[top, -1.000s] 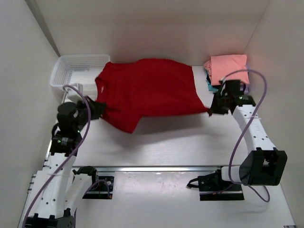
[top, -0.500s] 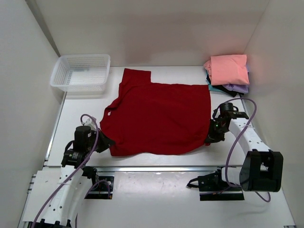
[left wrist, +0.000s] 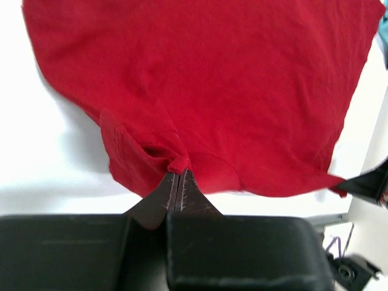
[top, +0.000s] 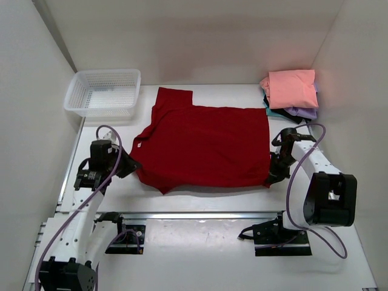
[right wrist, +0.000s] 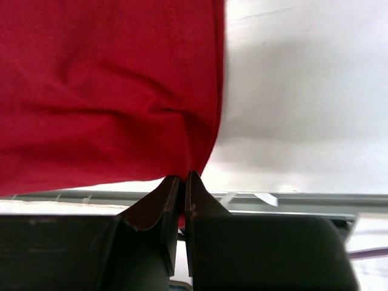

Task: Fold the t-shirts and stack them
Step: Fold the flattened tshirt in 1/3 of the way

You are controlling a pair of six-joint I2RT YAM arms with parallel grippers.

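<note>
Two corners of red shirt were pinched. Left gripper was shut tight on bunched cloth near sleeve, with the shirt spread flat ahead of it. Right gripper was shut tight on bottom corner, rest of shirt to its left. Folded pile sat beyond right gripper. Risk: hard pull could slip thin pinch, corner drops, fold goes crooked. Bunched sleeve could leave lumps.

dark red t-shirt: was held stretched at the far side, overlapping the white mesh basket; is now laid flat mid-table, apart from it.
left gripper: was brought nearer, then drawn back slightly from the near edge.
right gripper: was brought toward the near edge.
</note>
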